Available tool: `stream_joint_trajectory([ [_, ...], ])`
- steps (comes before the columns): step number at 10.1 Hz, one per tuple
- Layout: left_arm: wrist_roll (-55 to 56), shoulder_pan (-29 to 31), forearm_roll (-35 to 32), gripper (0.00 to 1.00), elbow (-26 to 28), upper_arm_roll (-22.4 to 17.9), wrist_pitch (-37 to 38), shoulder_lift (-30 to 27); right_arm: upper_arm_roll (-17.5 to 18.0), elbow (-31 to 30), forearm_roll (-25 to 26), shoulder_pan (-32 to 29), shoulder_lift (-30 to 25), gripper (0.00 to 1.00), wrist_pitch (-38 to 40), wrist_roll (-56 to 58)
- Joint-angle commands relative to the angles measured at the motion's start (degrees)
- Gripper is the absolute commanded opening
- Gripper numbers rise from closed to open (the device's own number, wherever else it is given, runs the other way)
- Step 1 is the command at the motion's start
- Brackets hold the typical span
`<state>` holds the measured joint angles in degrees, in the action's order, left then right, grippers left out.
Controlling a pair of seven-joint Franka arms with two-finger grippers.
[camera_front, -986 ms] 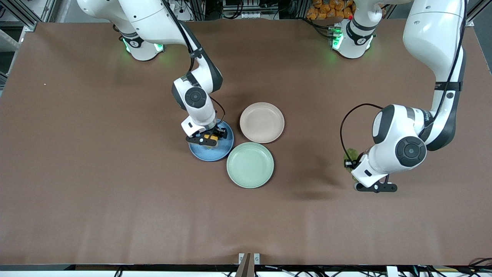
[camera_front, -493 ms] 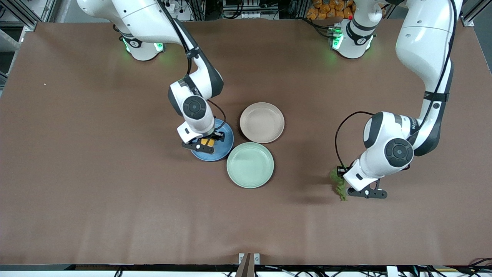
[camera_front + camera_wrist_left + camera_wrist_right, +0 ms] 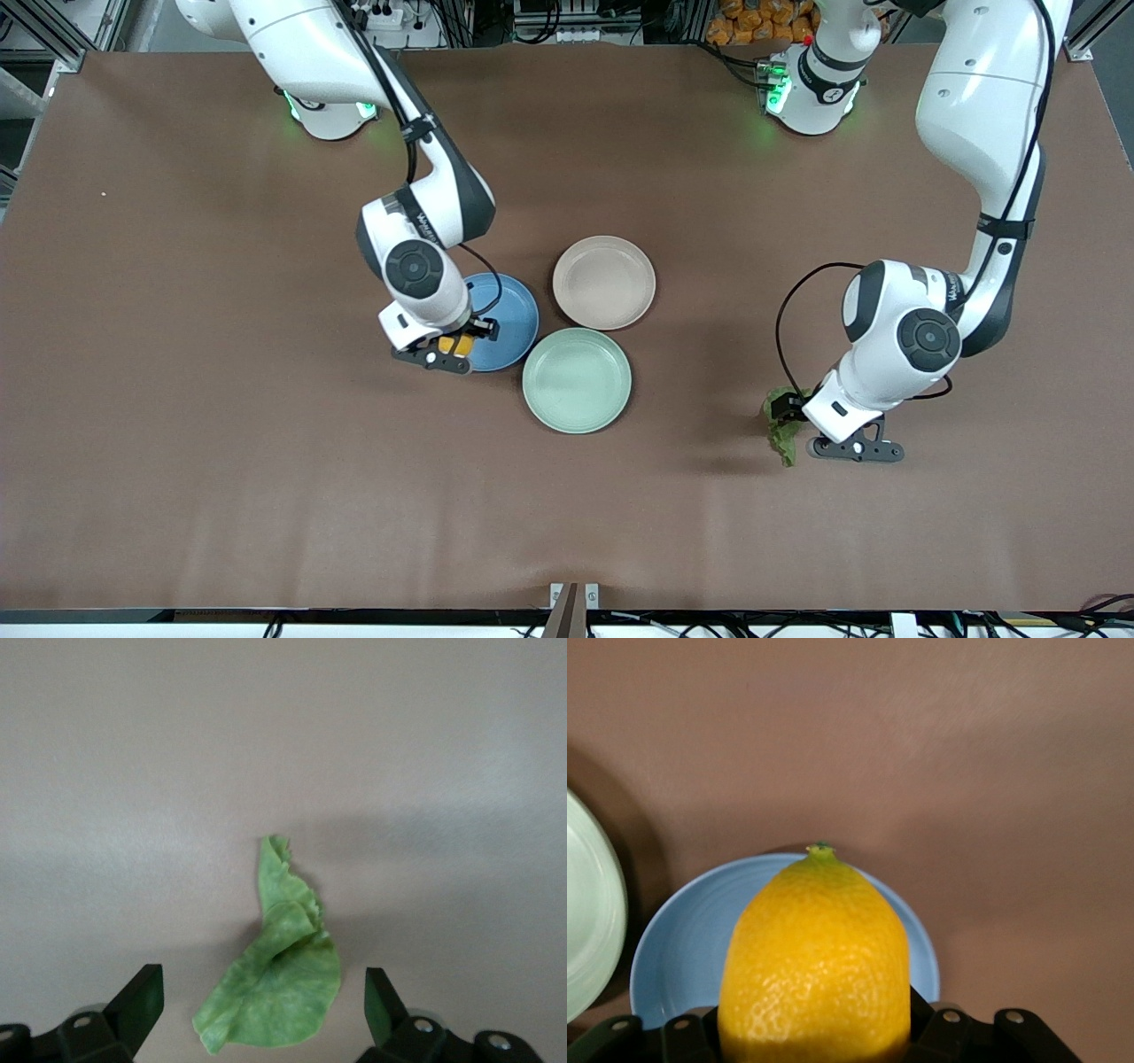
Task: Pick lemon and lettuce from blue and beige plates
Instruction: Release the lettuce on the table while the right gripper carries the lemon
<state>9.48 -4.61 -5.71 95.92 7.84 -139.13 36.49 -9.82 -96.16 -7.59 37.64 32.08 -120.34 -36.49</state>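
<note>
At the front view's lower right our left hand (image 3: 791, 424) hangs spread wide, the lettuce (image 3: 782, 431) released, tip pointing down at the table. Our right hand (image 3: 454, 340), clamping the lemon (image 3: 454, 342), has slid toward the blue plate's (image 3: 509, 312) rim.

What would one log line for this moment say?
right gripper: shut on lemon, over blue plate edge | left gripper: open, lettuce on table | beige plate: empty

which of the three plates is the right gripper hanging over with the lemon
The blue plate. The right gripper, shut on the lemon, is over its rim; the beige plate and mint-green plate lie uncovered.
</note>
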Motion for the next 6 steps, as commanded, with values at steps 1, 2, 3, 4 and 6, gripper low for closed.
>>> stream_joint_trajectory([
  [1, -0.7, 1.0, -1.3, 1.0, 8.5, 0.4, -1.6, -6.8, 0.5, 4.0, -0.4, -3.3, -0.5, 0.52, 6.0, 5.0],
  [2, -0.8, 1.6, -1.4, 1.0, 11.3, 0.5, -1.5, -9.3, 0.5, 4.9, -0.4, -4.6, -0.6, 0.52, 7.6, 7.4],
  [3, 0.0, 1.6, -1.4, 1.0, 13.9, 0.6, -1.4, -11.6, 0.5, 5.6, -0.3, -5.9, -0.7, 0.52, 9.1, 10.0],
  [4, 0.2, 1.7, -1.3, 1.0, 15.8, 0.7, -1.2, -13.9, 0.5, 5.7, -0.1, -7.5, -1.2, 0.52, 9.6, 12.5],
  [6, 0.4, 1.7, -1.1, 1.0, 19.3, 0.7, 1.4, -19.2, 0.5, 5.8, -0.1, -10.5, -2.5, 0.52, 10.0, 17.3],
])
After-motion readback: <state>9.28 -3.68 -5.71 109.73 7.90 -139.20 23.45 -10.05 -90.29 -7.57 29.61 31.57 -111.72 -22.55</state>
